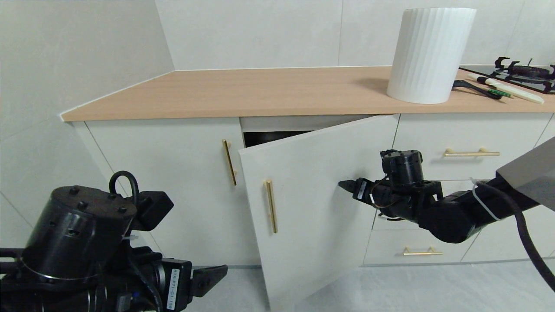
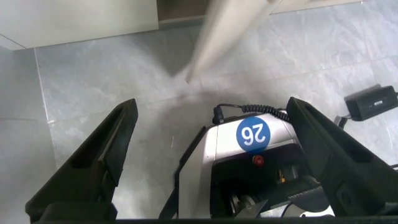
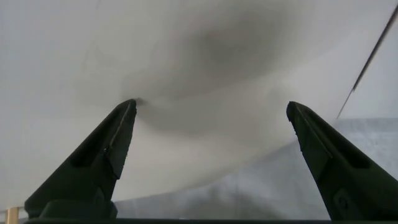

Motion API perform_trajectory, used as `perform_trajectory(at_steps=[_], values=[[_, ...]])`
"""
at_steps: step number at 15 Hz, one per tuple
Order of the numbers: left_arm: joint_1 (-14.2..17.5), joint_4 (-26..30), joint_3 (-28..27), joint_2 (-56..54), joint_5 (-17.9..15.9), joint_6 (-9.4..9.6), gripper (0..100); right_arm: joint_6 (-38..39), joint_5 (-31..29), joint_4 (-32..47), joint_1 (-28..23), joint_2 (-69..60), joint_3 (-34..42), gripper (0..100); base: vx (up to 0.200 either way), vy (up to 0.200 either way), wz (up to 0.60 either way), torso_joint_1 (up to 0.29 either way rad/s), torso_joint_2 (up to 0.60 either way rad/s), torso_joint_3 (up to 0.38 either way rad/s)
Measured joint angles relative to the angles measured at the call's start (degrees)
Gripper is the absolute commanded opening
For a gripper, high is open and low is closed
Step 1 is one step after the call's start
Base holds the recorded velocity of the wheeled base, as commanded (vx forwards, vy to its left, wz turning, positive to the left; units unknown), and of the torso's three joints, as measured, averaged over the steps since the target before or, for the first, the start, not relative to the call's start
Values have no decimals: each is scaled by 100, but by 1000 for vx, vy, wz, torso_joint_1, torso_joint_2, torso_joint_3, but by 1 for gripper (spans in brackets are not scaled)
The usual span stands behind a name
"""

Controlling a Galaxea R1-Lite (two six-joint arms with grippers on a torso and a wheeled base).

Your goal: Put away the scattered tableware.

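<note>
Left claw [image 2: 211, 109] low, agape — white utensil [image 1: 508, 89] flat, lengthwise along counter [image 1: 217, 93].

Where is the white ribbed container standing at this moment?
In the head view, the white ribbed container stands on the wooden countertop, toward the right, with the utensils and the stove close on its right.

Both arms are black. The left arm [image 1: 143, 271] has a round cap [image 1: 86, 227] with little screws [image 1: 82, 204], a looped cable [image 1: 125, 178] and a white label [image 1: 175, 289]. The right arm [image 1: 451, 214] has a thick black cable [image 1: 526, 234] and a white tie [image 1: 481, 200]. The left gripper [image 2: 212, 104] has dark pointed fingers [image 2: 99, 168]
</note>
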Motion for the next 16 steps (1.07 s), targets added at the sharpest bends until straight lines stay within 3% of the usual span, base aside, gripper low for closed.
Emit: perform_trajectory(at_steps=[10,16], values=[[0,-2,-9,52,0,-4,100,235,-1365,-402,0,930,-998,100,0,0,0,0,0,0],[2,-2,-9,59,0,-9,100,221,-1749,-605,-33,1211,-1273,100,0,0,0,0,0,0]])
